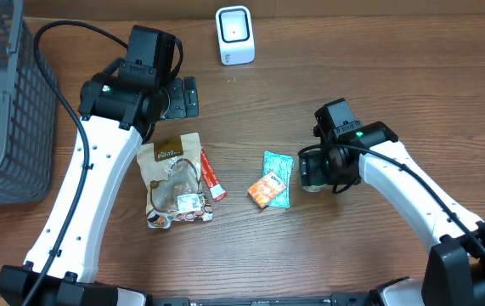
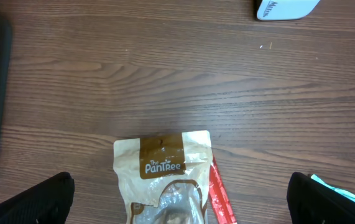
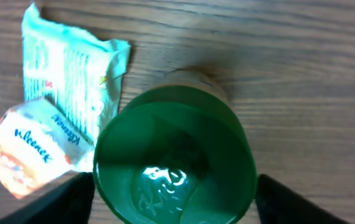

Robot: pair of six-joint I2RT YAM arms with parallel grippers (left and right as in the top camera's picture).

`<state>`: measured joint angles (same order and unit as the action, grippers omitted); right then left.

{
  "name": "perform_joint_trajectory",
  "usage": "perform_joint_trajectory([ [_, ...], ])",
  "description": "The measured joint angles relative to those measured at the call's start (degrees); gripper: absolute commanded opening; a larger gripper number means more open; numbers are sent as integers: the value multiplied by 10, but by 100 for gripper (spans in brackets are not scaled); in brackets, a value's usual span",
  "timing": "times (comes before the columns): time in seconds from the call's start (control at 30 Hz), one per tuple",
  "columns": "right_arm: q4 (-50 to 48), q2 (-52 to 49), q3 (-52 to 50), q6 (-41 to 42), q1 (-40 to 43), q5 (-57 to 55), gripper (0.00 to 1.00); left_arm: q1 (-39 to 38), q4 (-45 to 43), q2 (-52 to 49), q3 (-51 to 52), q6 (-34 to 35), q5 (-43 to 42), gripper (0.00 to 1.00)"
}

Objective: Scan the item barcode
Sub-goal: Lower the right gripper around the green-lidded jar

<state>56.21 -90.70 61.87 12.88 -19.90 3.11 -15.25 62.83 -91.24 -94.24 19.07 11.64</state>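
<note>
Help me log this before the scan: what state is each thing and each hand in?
left hand: open, empty.
right hand: straddling the green container, grip unclear.
green container: upright.
snack pouch: lying flat, label up.
red stick: flat, beside the snack pouch.
teal packet: flat, partly under the Kleenex pack.
Kleenex pack: resting on the teal packet.
scanner: upright, untouched.

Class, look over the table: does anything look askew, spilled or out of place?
Only mildly: the orange Kleenex pack lies tilted, overlapping one end of the teal packet. Nothing looks spilled or damaged.
</note>
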Motion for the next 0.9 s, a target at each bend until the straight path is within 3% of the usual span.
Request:
perform_joint_trajectory([
  [0.03, -1, 0, 0, 0, 0, 1, 100, 0, 0, 0, 0, 0, 0, 100],
  [0.67, -48, 0, 0, 7, 0, 5, 100, 0, 0, 0, 0, 0, 0, 100],
  [0.9, -48, 0, 0, 10, 0, 6, 90, 0, 0, 0, 0, 0, 0, 100],
])
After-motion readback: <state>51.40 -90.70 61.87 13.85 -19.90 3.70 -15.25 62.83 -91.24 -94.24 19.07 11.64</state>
